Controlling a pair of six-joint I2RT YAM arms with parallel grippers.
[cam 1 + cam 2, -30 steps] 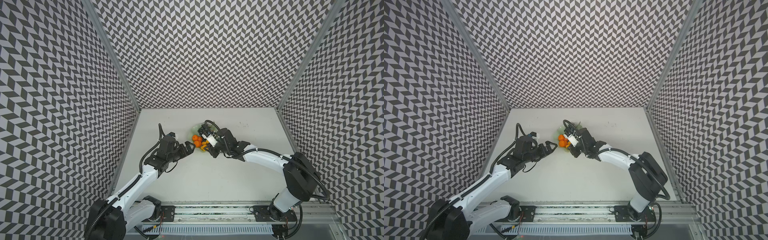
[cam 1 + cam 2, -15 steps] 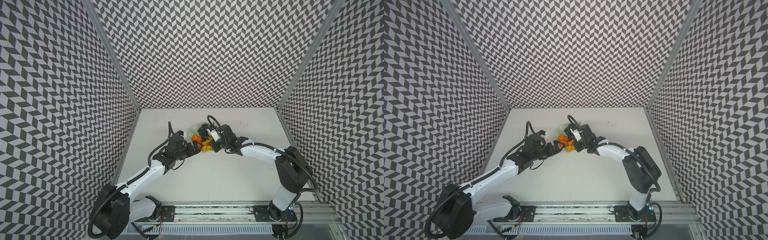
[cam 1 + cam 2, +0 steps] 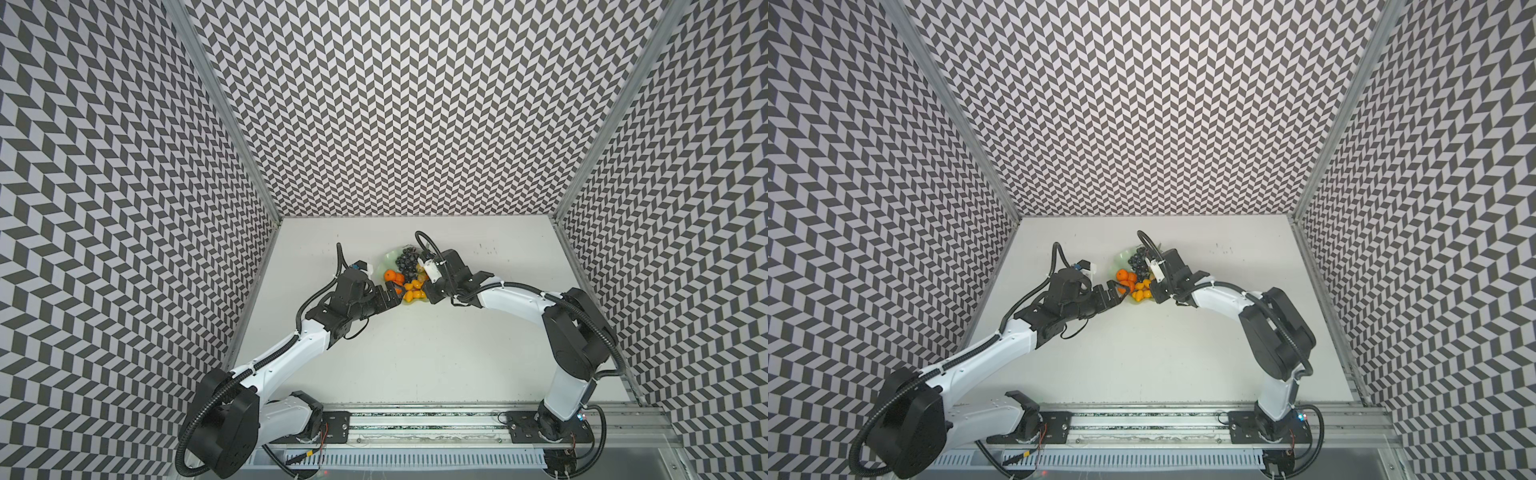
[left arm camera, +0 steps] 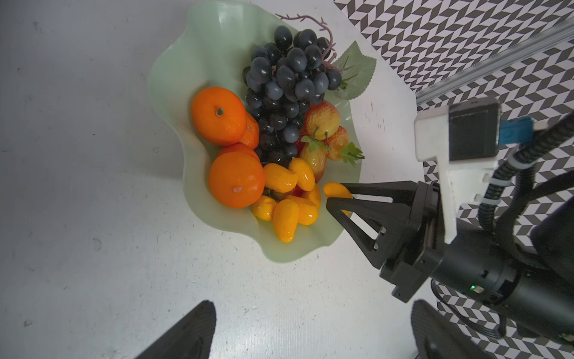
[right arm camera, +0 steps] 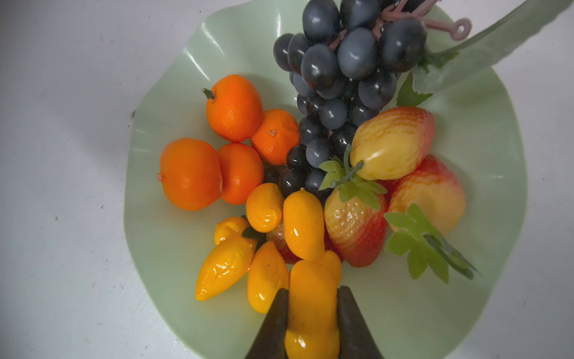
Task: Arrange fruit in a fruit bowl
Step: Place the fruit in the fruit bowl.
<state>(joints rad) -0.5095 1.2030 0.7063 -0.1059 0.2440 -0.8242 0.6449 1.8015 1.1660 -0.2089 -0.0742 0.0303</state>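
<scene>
One white, matte table (image 3: 415, 353) carries the work area, enclosed by walls (image 3: 415, 104) printed with a grey-and-white chevron pattern. Two white-and-black arms (image 3: 511, 299) reach in from the near rail and meet at the fruit bowl (image 4: 174, 77), which sits toward the far middle of the table. The fruit bowl is pale mint green, glossy and shallow, with a wavy, scalloped rim.

Contents of the fruit bowl, by size:
- One grape bunch (image 5: 341, 77): dark blue-black, smooth round berries on a pinkish stem, with a serrated green leaf. It lies along the middle of the bowl.
- Four tangerines (image 5: 189, 174): round, orange, with finely pitted skin. They are clustered against one side of the grape bunch.
- Four red-and-yellow fruits (image 5: 391, 143): streaked skin, with green leafy caps. Three lie on the other side of the bunch, and one is mostly buried under the kumquats.
- Several kumquats (image 5: 302, 223): oval, yellow-orange, wet-looking gloss. They are piled nearest the right pincer.

The right pincer (image 4: 337, 199) is over the rim of the bowl, clenched on one kumquat (image 5: 312, 310), which lies lengthwise between the black fingers. Whether this kumquat touches the bowl cannot be told.

The left pincer (image 4: 312, 304) is released, with its jaws spread wide and nothing between them. It is over bare table just beside the bowl's tangerine side.
</scene>
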